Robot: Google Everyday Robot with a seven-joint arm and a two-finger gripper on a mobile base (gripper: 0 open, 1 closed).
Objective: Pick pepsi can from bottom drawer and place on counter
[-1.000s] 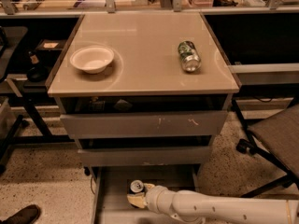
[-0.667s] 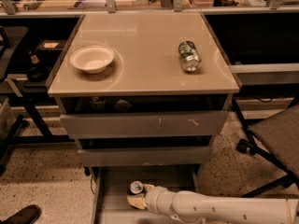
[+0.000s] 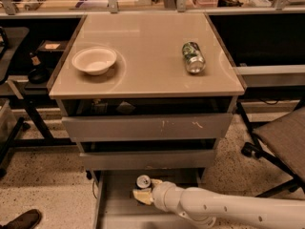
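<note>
Gripper (image 3: 146,192) sits low inside bottom drawer (image 3: 113,210), against pepsi can (image 3: 143,181), gripping it and lifting it. Counter (image 3: 143,42) has room above.

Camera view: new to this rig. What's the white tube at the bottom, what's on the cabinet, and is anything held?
There is only one camera here. It looks down at the front of a grey drawer cabinet.

The white tube is the robot's single arm, coming in from the lower right. At its tip is the claw, the part that grasps. It is low inside the pulled-out bottom drawer, right up against the pepsi can. The can stands upright, and mostly its silver top shows. The claw is gripping the can.

The beige top of the cabinet is the counter, where the can is meant to go. On it are a white bowl at the left and a green-and-silver can lying on its side at the right. An office chair stands to the right of the cabinet.
</note>
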